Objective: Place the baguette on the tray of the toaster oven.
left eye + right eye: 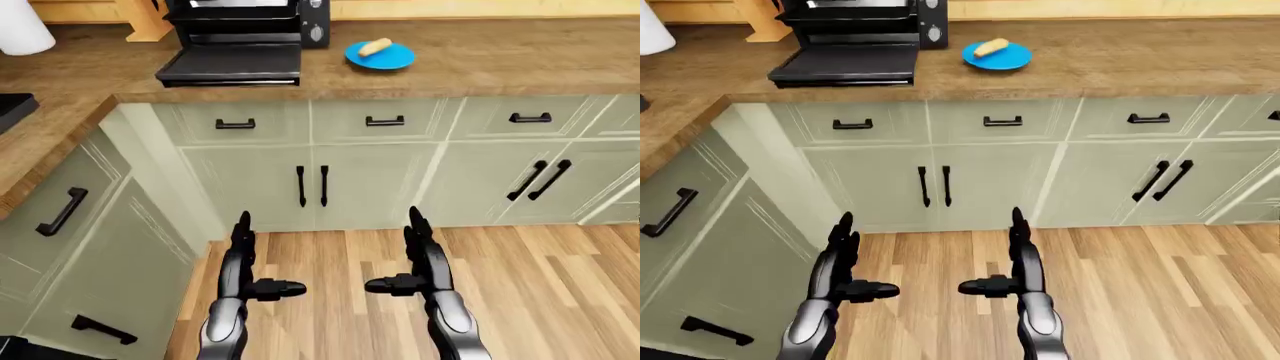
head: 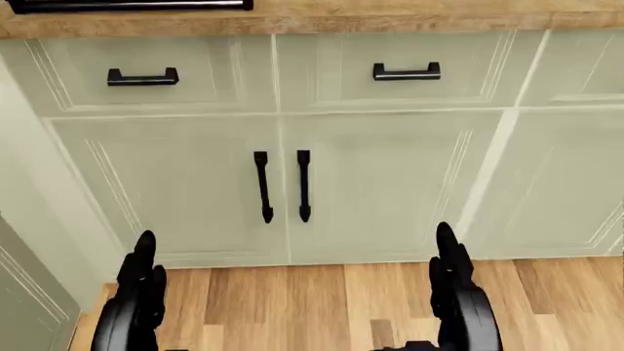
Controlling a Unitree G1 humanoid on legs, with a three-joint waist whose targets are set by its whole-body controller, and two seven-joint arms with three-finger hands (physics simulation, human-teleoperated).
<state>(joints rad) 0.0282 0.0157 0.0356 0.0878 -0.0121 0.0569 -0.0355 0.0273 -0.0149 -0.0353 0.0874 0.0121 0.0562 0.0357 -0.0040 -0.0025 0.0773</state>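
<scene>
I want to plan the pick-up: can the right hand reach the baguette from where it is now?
Probably not yet. The right hand hangs open, low over the floor, while the baguette lies on the blue plate up on the counter.

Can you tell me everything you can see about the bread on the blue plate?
The baguette is a short, stubby, golden-tan piece of bread with rounded ends. It lies flat and slanted on a round blue plate, touching nothing else. The plate sits on the wooden counter, just right of the black toaster oven with its door folded down. Both hands are far below it, so nothing holds it.
</scene>
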